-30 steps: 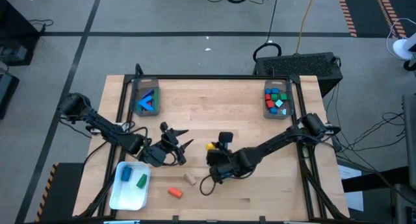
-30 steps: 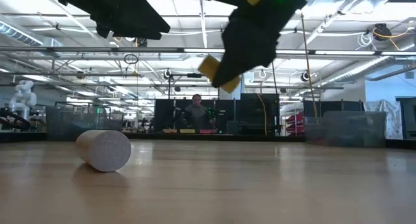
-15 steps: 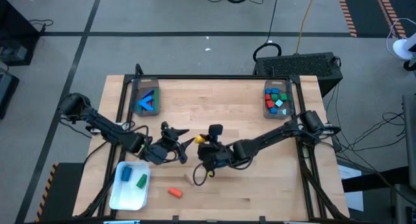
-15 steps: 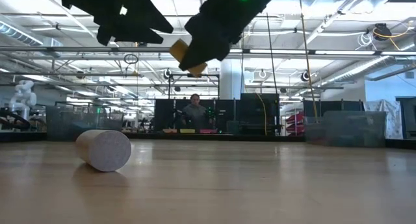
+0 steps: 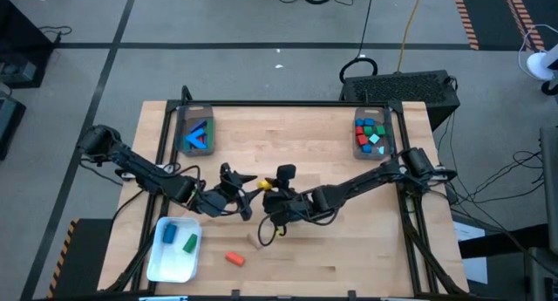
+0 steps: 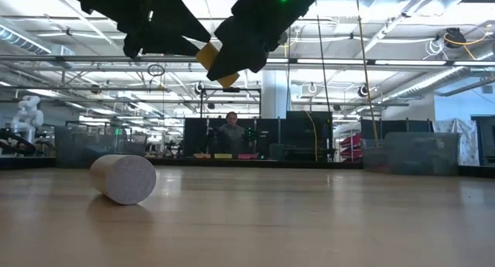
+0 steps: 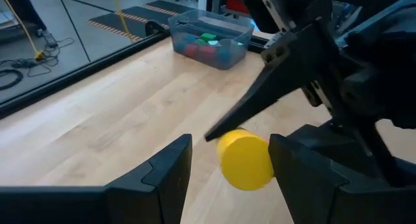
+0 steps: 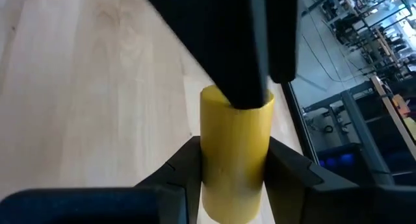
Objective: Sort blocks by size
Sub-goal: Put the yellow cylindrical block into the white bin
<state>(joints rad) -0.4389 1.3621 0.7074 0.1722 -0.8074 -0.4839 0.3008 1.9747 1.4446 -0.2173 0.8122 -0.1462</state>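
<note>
A yellow cylinder block (image 5: 264, 186) hangs above the middle of the table, with my right gripper (image 5: 270, 194) shut on it. My left gripper (image 5: 244, 189) faces it from the table's left, open. In the left wrist view its two fingers (image 7: 170, 164) stand on either side of the cylinder's free end (image 7: 246, 160). A tan cylinder (image 6: 124, 179) lies on its side on the table below. An orange block (image 5: 234, 258) lies near the front edge. My right gripper pinches the yellow cylinder's curved side (image 8: 214, 152) between its two fingers, coming from the table's right and slanting down. The cylinder lies along the fingers, its far end sticking out past them, lifted clear of the table. Whether my left gripper touches the cylinder, I cannot tell.
A white tray (image 5: 161, 264) at the front left holds a blue and a green block. One clear bin (image 5: 196, 135) with blue and red blocks stands at the far left. Another bin (image 5: 373, 137) with several blocks stands at the far right.
My right gripper has carried the yellow cylinder toward the table's left and a little up, until it reached my left gripper's open fingers. It has slowed over the last half second. My left gripper has stayed in place and rolled slightly.
</note>
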